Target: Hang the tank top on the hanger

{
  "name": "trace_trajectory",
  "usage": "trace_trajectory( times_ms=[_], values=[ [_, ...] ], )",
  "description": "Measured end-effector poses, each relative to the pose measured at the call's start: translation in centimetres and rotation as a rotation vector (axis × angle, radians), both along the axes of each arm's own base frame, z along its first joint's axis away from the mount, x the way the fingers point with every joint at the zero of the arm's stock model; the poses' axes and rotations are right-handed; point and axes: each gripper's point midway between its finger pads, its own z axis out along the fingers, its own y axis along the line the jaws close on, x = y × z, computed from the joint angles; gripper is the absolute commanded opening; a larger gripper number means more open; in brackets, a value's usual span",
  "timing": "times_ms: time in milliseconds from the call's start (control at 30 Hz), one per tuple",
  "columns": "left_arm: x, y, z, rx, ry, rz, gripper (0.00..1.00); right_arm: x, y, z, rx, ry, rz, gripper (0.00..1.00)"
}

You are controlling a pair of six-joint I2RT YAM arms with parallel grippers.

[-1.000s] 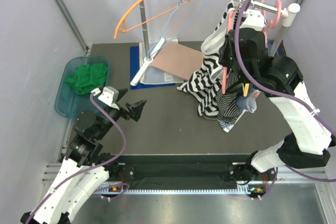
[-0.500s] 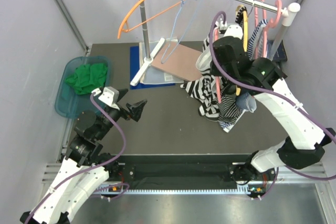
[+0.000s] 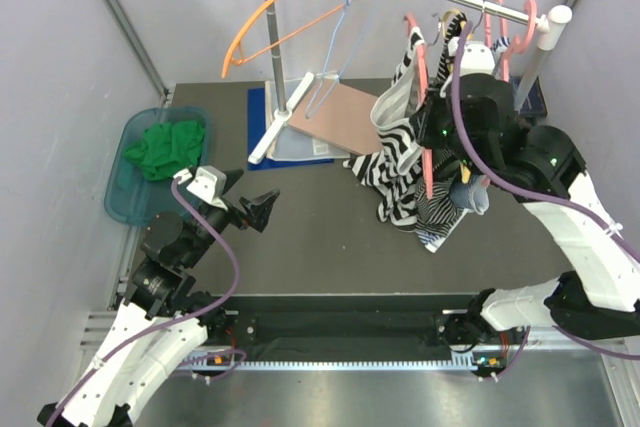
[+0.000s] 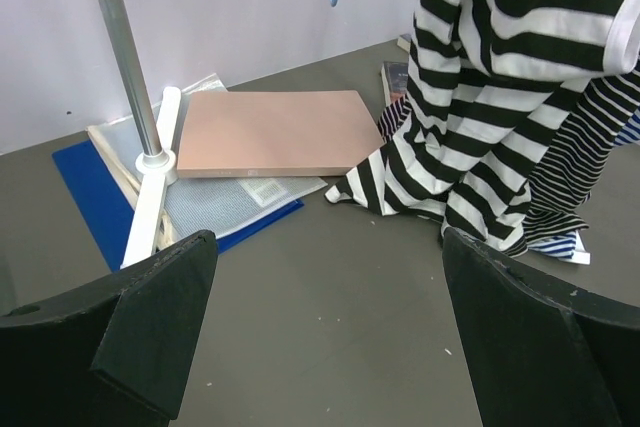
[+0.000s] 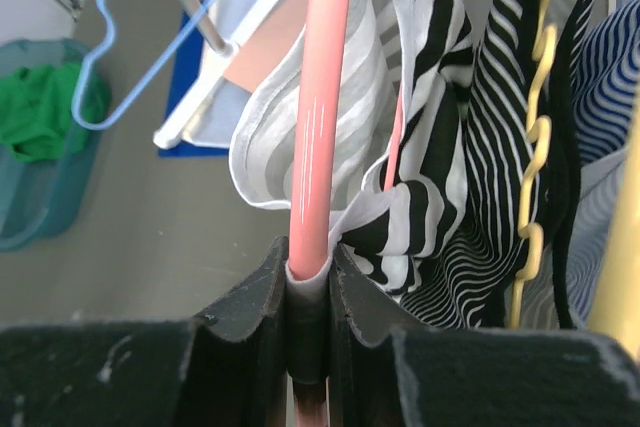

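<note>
Pink hanger clamped by right end effector — left end effector spread, well apart.

**Striped tank top draped on pink hanger**

The tank top (wide black-and-white stripes, white edging) hangs bunched over the thin salmon-pink plastic hanger, which stands steeply tilted. The garment's lower folds trail onto the dark table.

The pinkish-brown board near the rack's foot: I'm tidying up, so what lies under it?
A clear plastic pouch sticks out beneath the board, itself lying on a blue sheet. Whatever else sits under the board's middle is covered.
</note>
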Motion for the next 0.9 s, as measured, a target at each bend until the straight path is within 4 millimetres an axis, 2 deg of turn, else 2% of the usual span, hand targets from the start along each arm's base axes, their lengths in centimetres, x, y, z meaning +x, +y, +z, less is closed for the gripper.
trace_trajectory(
  times_ms=[267,467,600,733,900],
  values=[
    [0.0,0.0,0.0,0.001,0.001,0.000,0.99,-0.2,-0.5,3.3,0.036,-0.071,0.008,0.00],
    [0.0,0.0,0.0,0.001,0.002,0.000,0.99,1.1,0.5,4.9,0.032,-0.100,0.007,0.00],
    [-0.1,0.0,0.0,-0.001,-0.001,-0.002,0.99,2.5,0.8,4.5,0.011,-0.088,-0.002,0.00],
    [-0.4,0.1,0.1,-0.005,-0.009,-0.002,0.99,4.0,0.2,3.6,-0.001,-0.061,-0.025,0.00],
    [-0.4,0.1,0.1,-0.004,-0.008,-0.003,0.99,4.9,-0.1,2.8,0.001,-0.043,-0.029,0.00]
  ],
)
